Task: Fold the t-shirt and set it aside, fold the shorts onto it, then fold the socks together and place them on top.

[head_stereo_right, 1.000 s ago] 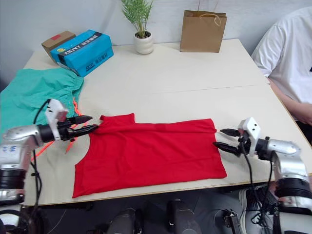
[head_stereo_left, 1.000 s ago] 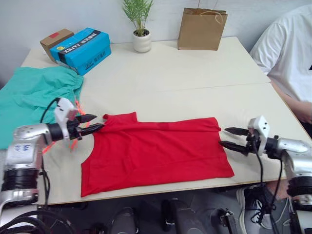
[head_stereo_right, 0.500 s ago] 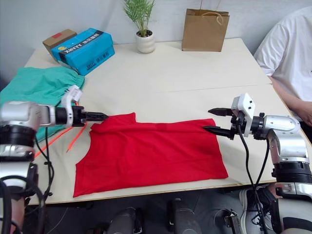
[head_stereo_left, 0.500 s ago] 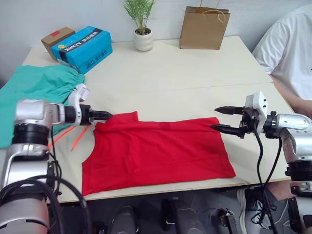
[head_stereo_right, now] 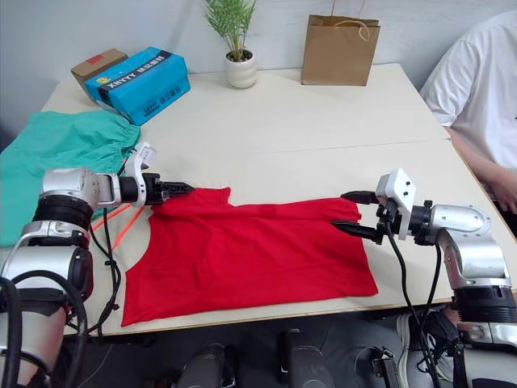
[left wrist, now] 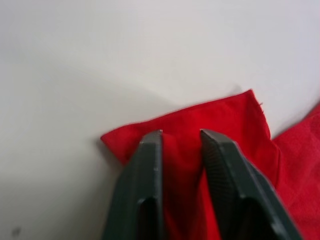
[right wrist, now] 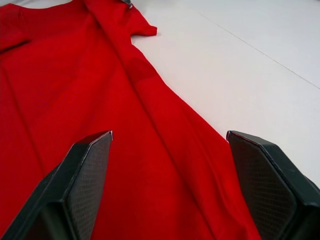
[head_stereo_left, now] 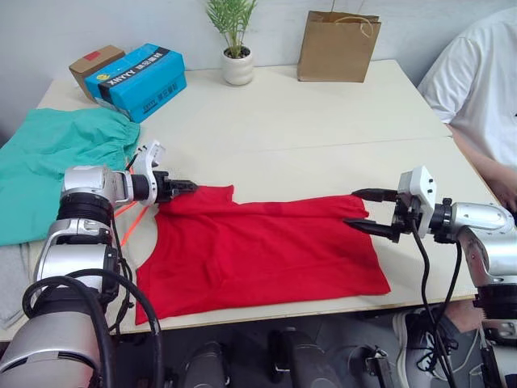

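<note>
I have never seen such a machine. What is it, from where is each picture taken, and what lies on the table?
It is a humanoid robot with two arms, each ending in a two-fingered gripper. Two pictures come from cameras in its head, looking down over the table. The other two come from a camera on each wrist, looking along that gripper's fingers.

On the table lie a red t-shirt, teal shorts, a blue box, a cardboard box, a potted plant and a paper bag. A person sits beside it.

The left gripper pinches the t-shirt's far corner. The right gripper is open at its other far corner, holding nothing.
</note>
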You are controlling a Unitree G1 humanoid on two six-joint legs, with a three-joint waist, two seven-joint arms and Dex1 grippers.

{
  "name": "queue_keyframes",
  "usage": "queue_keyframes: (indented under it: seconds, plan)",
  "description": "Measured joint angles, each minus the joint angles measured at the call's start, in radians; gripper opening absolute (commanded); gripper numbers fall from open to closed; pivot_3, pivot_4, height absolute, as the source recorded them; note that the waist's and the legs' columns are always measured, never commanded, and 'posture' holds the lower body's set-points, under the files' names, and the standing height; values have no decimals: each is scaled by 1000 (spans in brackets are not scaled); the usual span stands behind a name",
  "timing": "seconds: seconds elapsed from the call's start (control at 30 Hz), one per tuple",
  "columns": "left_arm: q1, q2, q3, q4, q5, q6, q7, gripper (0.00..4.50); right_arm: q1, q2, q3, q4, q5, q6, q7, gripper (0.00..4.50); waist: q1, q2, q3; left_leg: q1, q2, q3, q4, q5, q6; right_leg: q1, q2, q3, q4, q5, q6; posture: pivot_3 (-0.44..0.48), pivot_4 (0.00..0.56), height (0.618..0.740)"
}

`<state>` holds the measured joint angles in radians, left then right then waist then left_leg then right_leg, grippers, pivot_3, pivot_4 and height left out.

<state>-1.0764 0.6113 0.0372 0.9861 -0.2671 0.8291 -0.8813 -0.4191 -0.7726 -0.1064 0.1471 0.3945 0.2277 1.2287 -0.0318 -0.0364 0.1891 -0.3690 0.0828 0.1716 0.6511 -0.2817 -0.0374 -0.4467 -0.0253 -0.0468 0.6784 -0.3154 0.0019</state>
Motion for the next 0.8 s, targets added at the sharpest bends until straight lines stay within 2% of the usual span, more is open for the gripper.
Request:
queue_keyframes:
  seconds: [0.03,0.13,0.43,0.6,0.8]
  plan:
    - [34,1,6,-32,-3,-62,-39,21,7,0,-7,-8,4,2,-4,3729,-2,0,0,0,0,0,-1,0,0,0,0,0,0,0,0,0,150,740]
    - [137,-3,45,-118,-34,-234,-156,21,24,-2,-20,-24,9,11,-14,3729,-4,0,0,0,1,0,0,0,0,0,0,0,0,0,0,0,150,740]
    - [329,-4,139,-327,-107,-556,-358,21,78,-2,-20,-49,13,13,-32,3729,1,0,0,0,1,0,1,0,0,0,0,0,0,0,0,0,150,740]
    - [478,11,120,-505,-83,-787,-434,21,100,-4,-22,-62,14,11,-36,3729,-1,0,0,1,1,0,0,0,0,1,0,0,0,0,0,0,150,740]
    - [636,42,73,-590,-1,-1138,-489,21,133,-6,-25,-64,14,5,-41,3729,1,0,0,1,1,-1,0,0,1,2,0,0,-1,0,0,0,150,740]
